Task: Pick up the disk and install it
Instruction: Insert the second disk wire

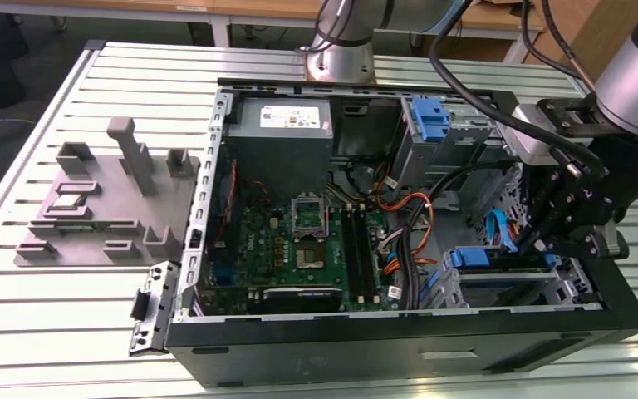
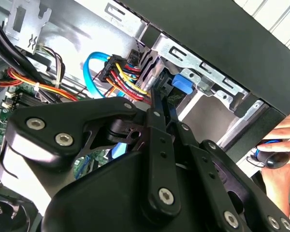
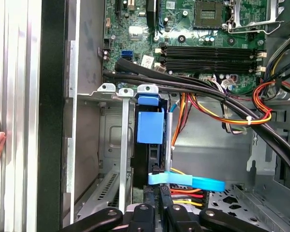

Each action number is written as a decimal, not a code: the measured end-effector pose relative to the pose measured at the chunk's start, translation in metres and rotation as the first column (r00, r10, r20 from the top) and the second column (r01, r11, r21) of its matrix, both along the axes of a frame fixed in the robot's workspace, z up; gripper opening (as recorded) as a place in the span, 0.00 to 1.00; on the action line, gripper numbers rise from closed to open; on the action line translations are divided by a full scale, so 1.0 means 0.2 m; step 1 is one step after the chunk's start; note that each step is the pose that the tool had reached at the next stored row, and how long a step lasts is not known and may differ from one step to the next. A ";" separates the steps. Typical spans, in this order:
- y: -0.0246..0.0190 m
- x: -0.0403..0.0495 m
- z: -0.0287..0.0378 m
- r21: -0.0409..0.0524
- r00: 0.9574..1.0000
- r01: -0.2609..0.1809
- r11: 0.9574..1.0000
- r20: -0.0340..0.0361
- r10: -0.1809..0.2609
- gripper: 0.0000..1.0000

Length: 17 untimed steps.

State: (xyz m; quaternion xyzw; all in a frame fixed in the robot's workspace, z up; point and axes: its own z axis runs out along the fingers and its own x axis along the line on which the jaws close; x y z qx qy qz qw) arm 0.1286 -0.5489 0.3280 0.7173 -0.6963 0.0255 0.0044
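Note:
The disk (image 3: 150,126) stands on edge in the metal drive cage (image 3: 116,145) at the case's front corner, its blue carrier frame (image 1: 477,258) showing at the top. In both wrist views my gripper (image 3: 160,205) is at the disk's rear end, close to the power and data plugs. Its two black fingers (image 2: 157,104) lie together, with no gap at the tips. In the exterior view the gripper (image 1: 552,249) hangs over the cage at the exterior view's right. A flat blue data cable (image 3: 193,181) runs across just by the fingertips.
The open computer case (image 1: 408,332) lies on a slatted aluminium table. Inside are the motherboard (image 1: 308,241), a grey power-supply box (image 1: 280,125), a tall blue latch piece (image 1: 430,120) and bundles of coloured wires (image 3: 261,108). A grey parts fixture (image 1: 97,199) sits at the exterior view's left. A hand (image 2: 280,150) rests outside the case wall.

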 end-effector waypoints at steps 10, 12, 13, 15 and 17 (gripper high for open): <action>0.000 0.000 -0.005 0.001 1.000 0.000 1.000 0.000 0.000 0.24; 0.000 0.000 -0.004 0.001 1.000 0.000 1.000 0.000 0.000 0.24; 0.000 0.000 0.001 0.001 1.000 0.000 1.000 0.000 0.000 0.24; 0.000 0.000 0.017 0.001 1.000 0.000 1.000 0.000 0.000 0.24; 0.000 0.000 0.040 0.001 1.000 0.000 1.000 0.000 0.000 0.24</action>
